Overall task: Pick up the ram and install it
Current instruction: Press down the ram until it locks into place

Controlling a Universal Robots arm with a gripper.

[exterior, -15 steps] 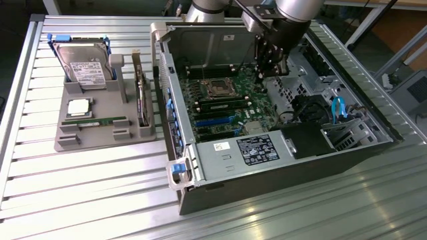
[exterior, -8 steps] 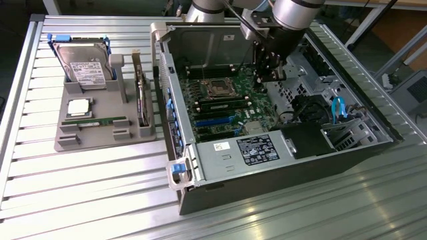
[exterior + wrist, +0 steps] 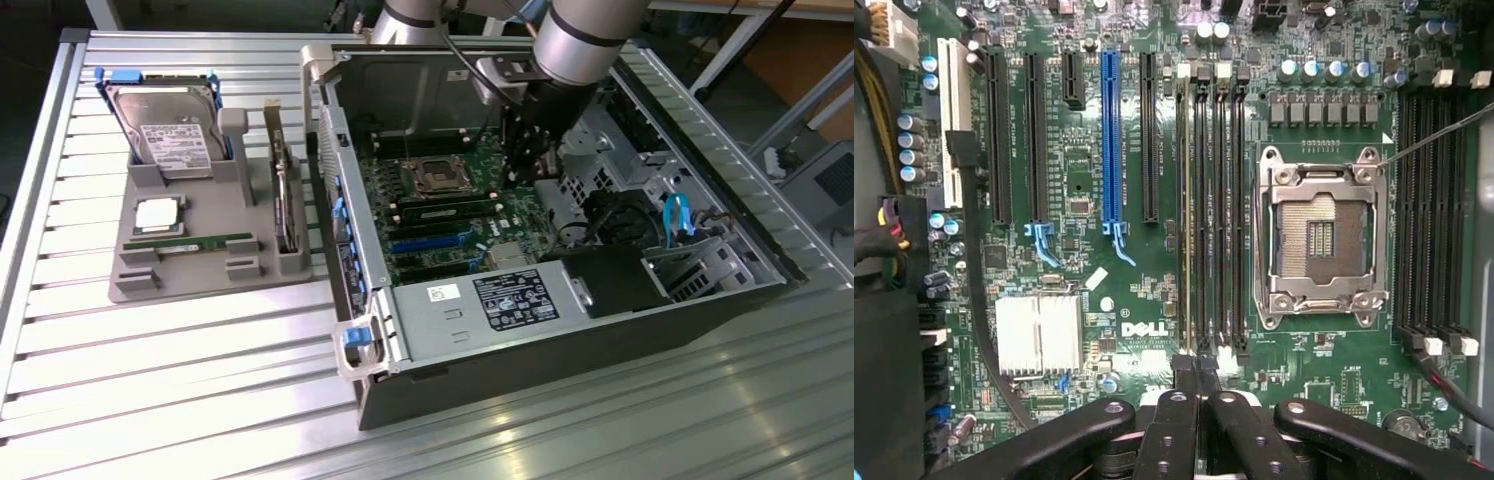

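One open PC case sits on the table, grey tray beside it w/ the twin ram; inside, over the mobo, the end effector is clenched, nothing seen between its tips. The ram stands edge-on in a slot by the CPU socket, so prob. the seating stage: calls for a square, even push down

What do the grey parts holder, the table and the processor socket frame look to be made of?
Parts holder: likely plastic; matte, uniform grey, blocky moulded shapes.
Table: probably aluminium; pale silvery ribbed slats with soft reflections.
Socket frame: metal; bright silvery sheen with stamped edges, exact alloy unclear.
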